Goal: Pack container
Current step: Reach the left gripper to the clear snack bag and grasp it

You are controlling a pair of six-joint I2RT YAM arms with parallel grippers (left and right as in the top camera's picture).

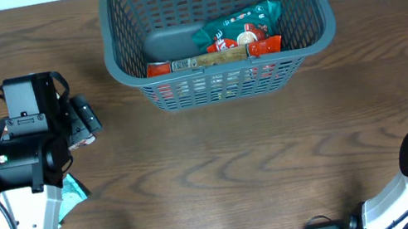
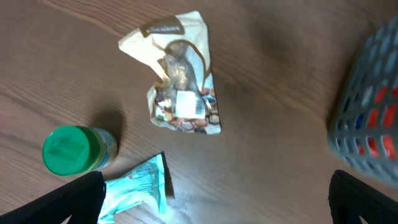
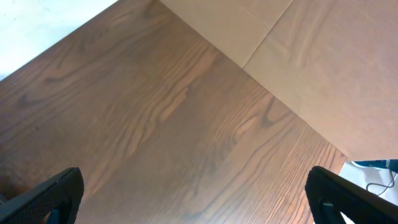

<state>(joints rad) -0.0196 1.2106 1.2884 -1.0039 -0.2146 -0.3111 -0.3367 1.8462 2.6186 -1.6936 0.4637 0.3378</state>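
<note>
Grey plastic lattice marks your target: the basket [image 1: 120, 68] stands upright at the far edge of the counter [image 1: 222, 170], near the middle. Its mouth faces up and its long axis runs side to side across the overhead view. A teal packet [image 1: 242, 22] and a red packet [image 1: 256, 39] already lie inside, toward the near right, so the far left of its floor looks free for more.

Your left fingers [image 2: 71, 199] are spread wide and pinch nothing. They hang above the loose goods to the left of the basket, which I read as lining up the next pick. Under them you have a crumpled cream packet [image 2: 180, 87], a green-capped bottle [image 2: 69, 149] and, just beside the bottle, a pale blue packet [image 2: 140, 186], the nearest of the three to the fingers. The basket wall shows at the right edge of that wrist view, so the carry should be short and go to your right.

Your right fingers [image 3: 50, 196] are spread too and hold nothing. They sit over bare wood, well apart from the basket, probably parked out of the left arm's way.
</note>
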